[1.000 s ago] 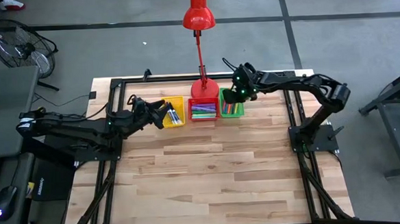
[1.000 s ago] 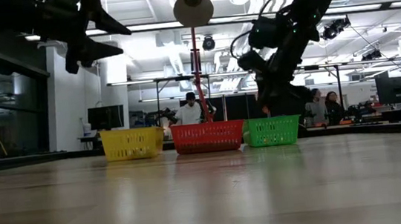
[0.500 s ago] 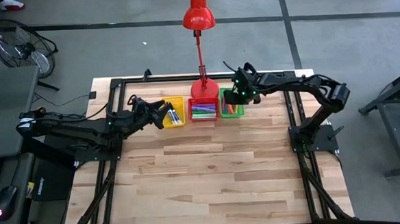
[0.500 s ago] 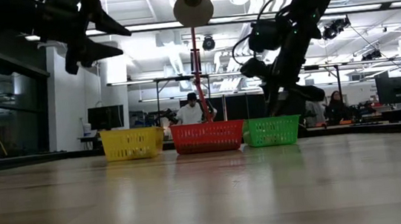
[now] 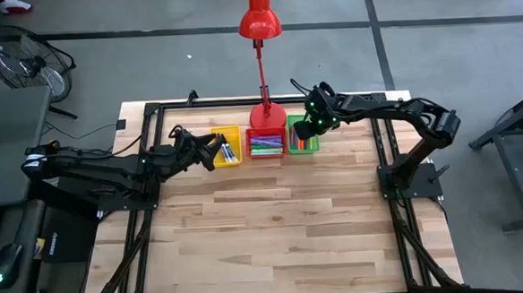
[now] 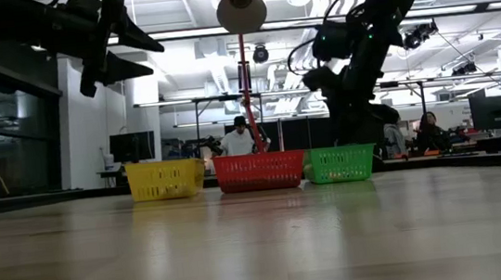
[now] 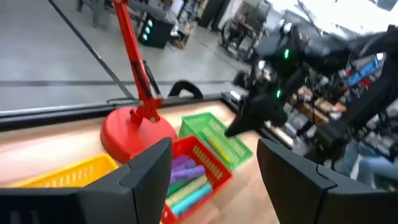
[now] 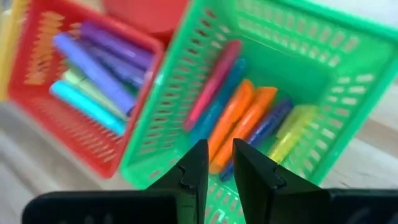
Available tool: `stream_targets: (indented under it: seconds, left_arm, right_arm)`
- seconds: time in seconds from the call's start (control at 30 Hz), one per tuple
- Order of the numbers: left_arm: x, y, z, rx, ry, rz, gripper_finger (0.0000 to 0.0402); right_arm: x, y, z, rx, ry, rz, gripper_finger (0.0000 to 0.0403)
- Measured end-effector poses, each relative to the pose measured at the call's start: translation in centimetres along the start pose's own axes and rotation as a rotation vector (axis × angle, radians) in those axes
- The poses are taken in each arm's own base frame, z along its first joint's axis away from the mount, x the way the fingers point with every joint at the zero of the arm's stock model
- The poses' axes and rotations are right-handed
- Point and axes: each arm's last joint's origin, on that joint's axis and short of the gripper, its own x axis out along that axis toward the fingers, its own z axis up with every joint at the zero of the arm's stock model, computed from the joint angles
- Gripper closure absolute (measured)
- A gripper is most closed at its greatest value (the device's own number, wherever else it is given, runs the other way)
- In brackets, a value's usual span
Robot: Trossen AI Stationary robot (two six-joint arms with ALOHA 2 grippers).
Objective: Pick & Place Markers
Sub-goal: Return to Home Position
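Right end effector (image 5: 312,126), empty and barely apart over the green bin (image 5: 303,151) at upper middle, should rise straight before swinging home; left end effector (image 5: 213,142) waits wide apart.

You have the whole near stretch of the table (image 5: 284,226) free to pass over. The far edge is crowded. The yellow bin (image 6: 165,180), red bin (image 6: 259,171) and green bin (image 6: 339,163) stand in a tight row, with the lamp (image 6: 248,94) rising behind the red one. The left gripper (image 5: 215,147) hangs by the yellow bin. The right gripper (image 5: 307,131) blocks the green bin's mouth.
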Motion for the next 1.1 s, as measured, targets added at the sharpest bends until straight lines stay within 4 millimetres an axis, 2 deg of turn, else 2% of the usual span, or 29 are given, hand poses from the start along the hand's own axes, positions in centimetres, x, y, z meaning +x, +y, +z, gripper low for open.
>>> stream_targets:
  seconds: [0.13,0.27,0.47,0.6,0.73,0.83,0.97,1.1]
  left_arm:
    - [-0.4,0.4,-0.2,-0.011,0.029,-0.03,0.017]
    - [-1.5,2.3,-1.4,-0.075,0.0,-0.041,0.017]
    - [-3.6,4.8,-2.5,-0.159,-0.102,-0.122,0.017]
    - [-4.2,5.3,-2.7,-0.154,-0.114,-0.163,0.017]
    - [-4.4,5.7,-3.2,-0.159,-0.092,-0.219,0.017]
    - [-4.5,5.9,-3.7,-0.183,-0.049,-0.272,0.017]
    - [-4.5,5.7,-3.8,-0.187,-0.018,-0.322,0.017]
    - [-4.6,5.6,-3.7,-0.174,-0.003,-0.363,0.017]
  right_arm:
    - [-2.0,0.6,-0.1,-0.125,-0.046,0.04,0.0338]
    - [-6.1,1.8,-1.0,-0.294,-0.17,0.056,0.0343]
    - [-13.5,3.4,-3.9,-0.543,-0.396,0.153,0.0347]
    - [-17.3,3.5,-6.0,-0.596,-0.5,0.254,0.0348]
    - [-20.3,3.0,-7.8,-0.604,-0.589,0.345,0.0348]
    - [-20.5,1.9,-9.7,-0.569,-0.661,0.454,0.0348]
    - [-18.4,-0.5,-12.6,-0.443,-0.755,0.66,0.0348]
    - [-16.9,-2.5,-15.0,-0.417,-0.845,0.833,0.0348]
